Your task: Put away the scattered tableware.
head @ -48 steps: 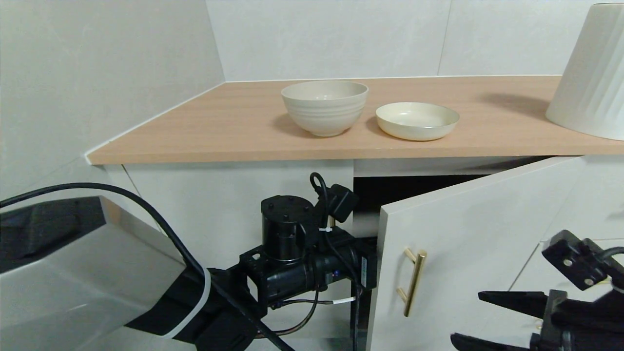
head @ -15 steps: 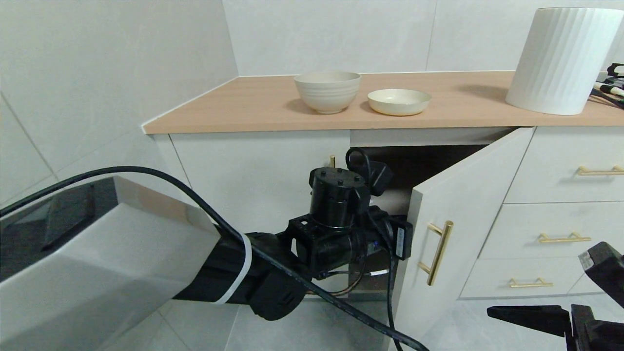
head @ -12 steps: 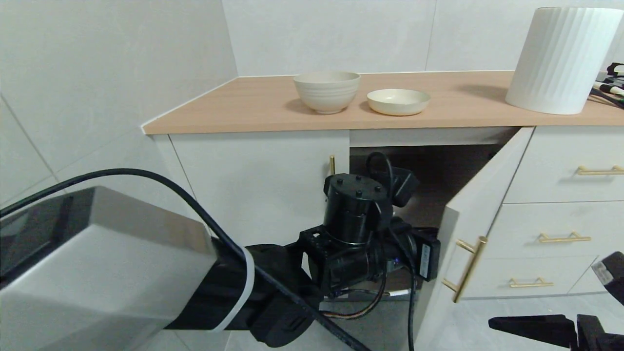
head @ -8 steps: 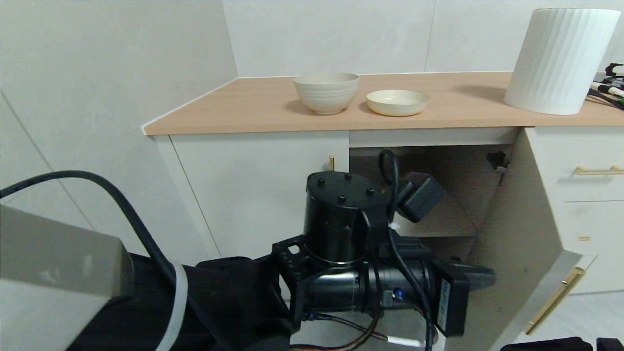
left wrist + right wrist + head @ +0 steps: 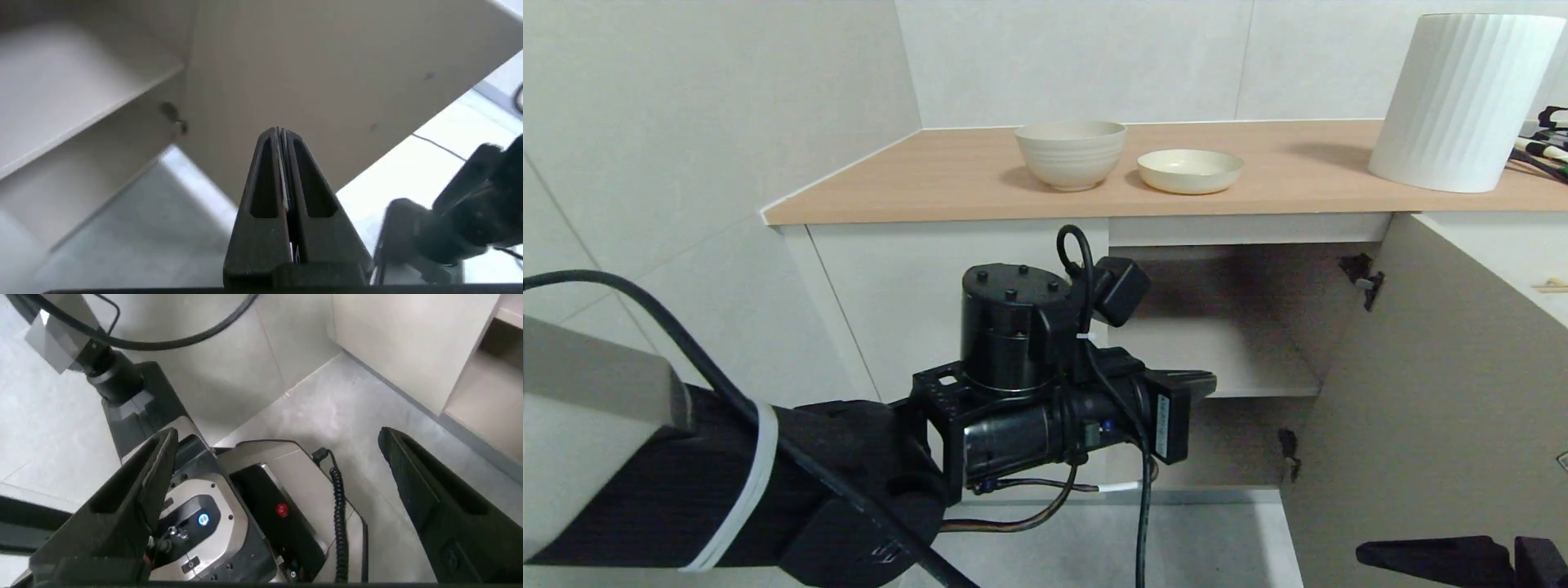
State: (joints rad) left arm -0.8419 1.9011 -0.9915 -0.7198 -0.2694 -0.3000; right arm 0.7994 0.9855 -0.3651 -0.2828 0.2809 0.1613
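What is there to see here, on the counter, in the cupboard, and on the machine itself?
bowl: one, cream, on the counter, left of the dish
dish: one, cream, shallow, on the counter beside the bowl, not touching it
ribbed container: one, white, at the counter's right end
counter: one, light wood, above the cupboard
cupboard door: one, off-white, standing wide open on the right
shelf: one, pale, inside the open cupboard
left hand: one, black, shut, in front of the open cupboard
right hand: one, black, open, low over the floor
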